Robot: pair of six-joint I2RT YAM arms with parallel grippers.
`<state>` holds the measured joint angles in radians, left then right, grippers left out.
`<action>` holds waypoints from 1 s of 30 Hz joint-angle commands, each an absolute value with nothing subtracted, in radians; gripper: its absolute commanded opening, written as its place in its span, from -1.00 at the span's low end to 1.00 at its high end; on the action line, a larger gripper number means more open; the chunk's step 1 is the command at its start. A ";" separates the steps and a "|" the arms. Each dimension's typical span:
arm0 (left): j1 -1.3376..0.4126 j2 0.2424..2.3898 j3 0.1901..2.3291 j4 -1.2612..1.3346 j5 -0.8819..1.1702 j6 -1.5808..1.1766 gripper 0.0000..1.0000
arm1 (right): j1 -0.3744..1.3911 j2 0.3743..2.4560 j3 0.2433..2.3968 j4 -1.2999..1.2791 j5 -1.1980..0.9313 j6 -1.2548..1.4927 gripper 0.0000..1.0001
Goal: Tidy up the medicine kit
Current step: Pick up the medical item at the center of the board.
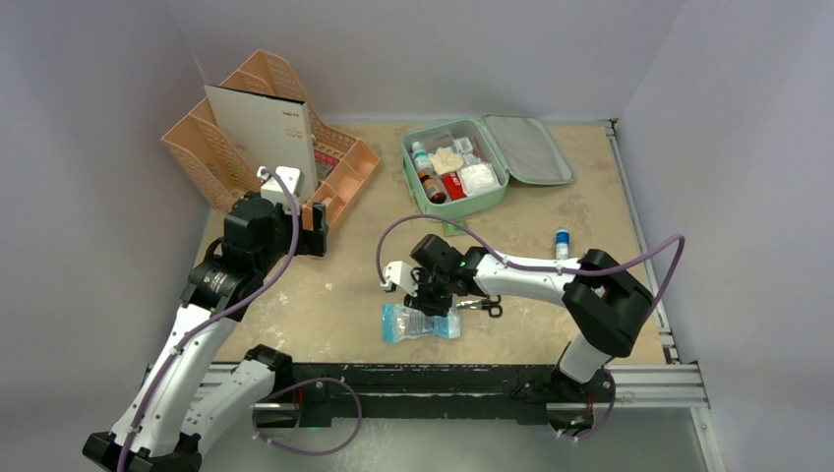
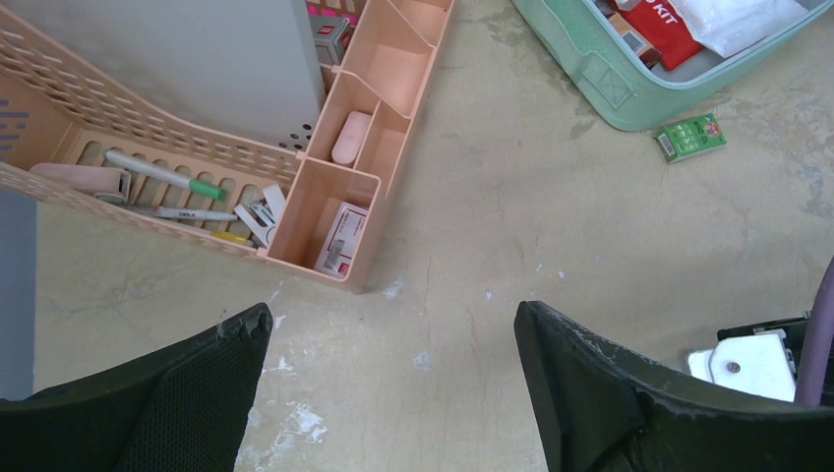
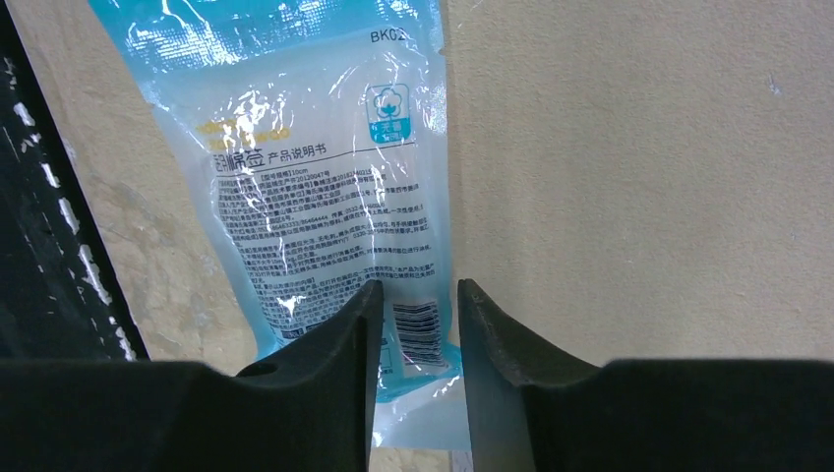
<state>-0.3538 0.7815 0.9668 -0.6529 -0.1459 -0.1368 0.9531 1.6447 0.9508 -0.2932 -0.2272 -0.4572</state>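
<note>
Packet [image 3: 325,177], blue, long axis running left across the frame from right gripper [image 3: 417,295]; jaws nearly together astride its end, grip unclear; medicine kit [image 1: 531,149] farther up-frame; left gripper [image 2: 391,324] jaws wide apart.

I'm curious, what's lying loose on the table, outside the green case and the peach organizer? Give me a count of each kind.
Loose on the table, outside the medicine kit and the desk organizer:
Blue plastic packet: 1
Scissors: 1
Small bottle with a blue cap: 1
Small green box: 1
Total: 4
</note>
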 commanded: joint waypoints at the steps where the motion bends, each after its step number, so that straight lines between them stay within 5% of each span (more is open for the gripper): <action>1: -0.348 0.775 0.961 -0.626 -0.163 -0.124 0.85 | 0.953 1.639 0.983 -0.323 -0.228 -0.453 -0.39; 7: -0.348 0.774 0.962 -0.627 -0.163 -0.123 0.85 | 0.953 1.597 0.981 -0.314 -0.280 -0.453 -0.99; 22: -0.348 0.772 0.958 -0.627 -0.150 -0.126 0.86 | 0.838 1.432 0.982 -0.213 -0.315 -0.274 -1.00; 30: -0.348 0.776 0.957 -0.626 -0.140 -0.126 0.86 | 0.672 1.307 0.998 -0.079 -0.157 -0.113 -1.00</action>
<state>-0.3538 0.7815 0.9665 -0.6529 -0.1452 -0.1368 0.7315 1.3537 0.9535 -0.1596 -0.2512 -0.2214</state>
